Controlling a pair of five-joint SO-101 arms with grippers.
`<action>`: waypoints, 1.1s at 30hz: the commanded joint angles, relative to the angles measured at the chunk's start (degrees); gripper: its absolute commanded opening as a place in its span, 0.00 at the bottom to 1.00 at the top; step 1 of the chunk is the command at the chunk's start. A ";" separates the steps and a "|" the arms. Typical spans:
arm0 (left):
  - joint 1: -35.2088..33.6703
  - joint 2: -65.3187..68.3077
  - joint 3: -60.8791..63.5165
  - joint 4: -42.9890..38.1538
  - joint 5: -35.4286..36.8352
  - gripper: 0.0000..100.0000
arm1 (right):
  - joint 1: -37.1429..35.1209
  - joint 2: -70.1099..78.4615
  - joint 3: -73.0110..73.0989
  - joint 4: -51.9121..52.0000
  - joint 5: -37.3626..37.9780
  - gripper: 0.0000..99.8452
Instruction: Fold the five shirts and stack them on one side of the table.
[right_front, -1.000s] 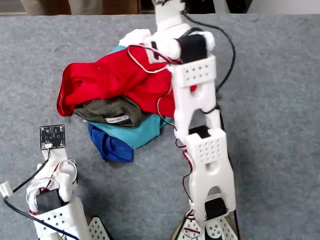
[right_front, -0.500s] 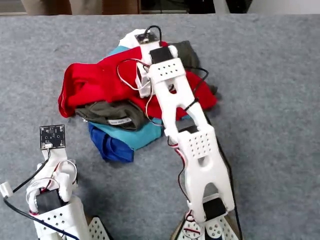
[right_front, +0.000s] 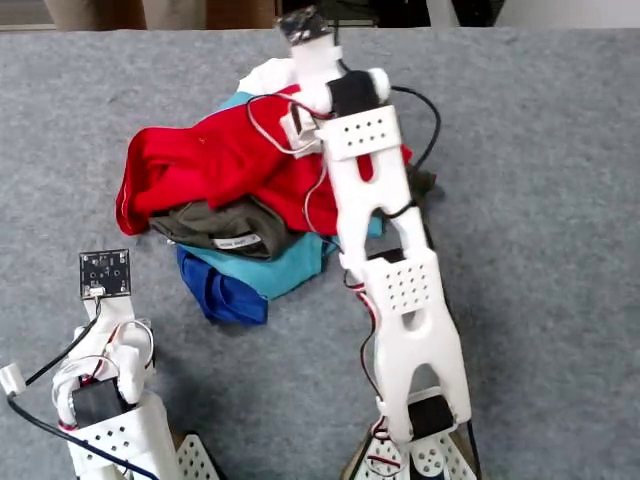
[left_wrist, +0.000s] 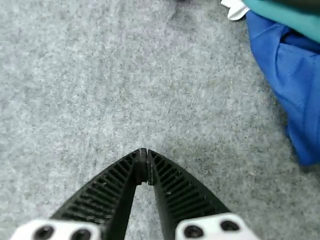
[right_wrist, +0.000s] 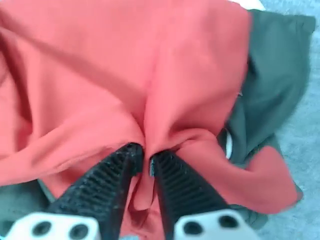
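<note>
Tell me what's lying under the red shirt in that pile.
Peeking out from under the red shirt are a dark olive shirt, a teal shirt, a blue shirt and a white edge. How far each runs beneath is covered by the red cloth.

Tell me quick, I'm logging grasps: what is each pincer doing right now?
Left pincer: shut, holding nothing.
Right pincer: shut on the red shirt.
</note>
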 joint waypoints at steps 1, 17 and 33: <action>-0.26 -0.40 0.62 -0.79 -0.35 0.02 | 1.19 -5.41 -0.48 1.41 0.62 0.00; -0.26 -0.40 0.62 -0.88 -0.35 0.02 | 12.70 -24.92 0.48 1.41 0.62 0.00; -0.18 -0.40 0.26 -0.70 -0.18 0.02 | 50.15 -40.04 0.57 1.32 4.48 0.00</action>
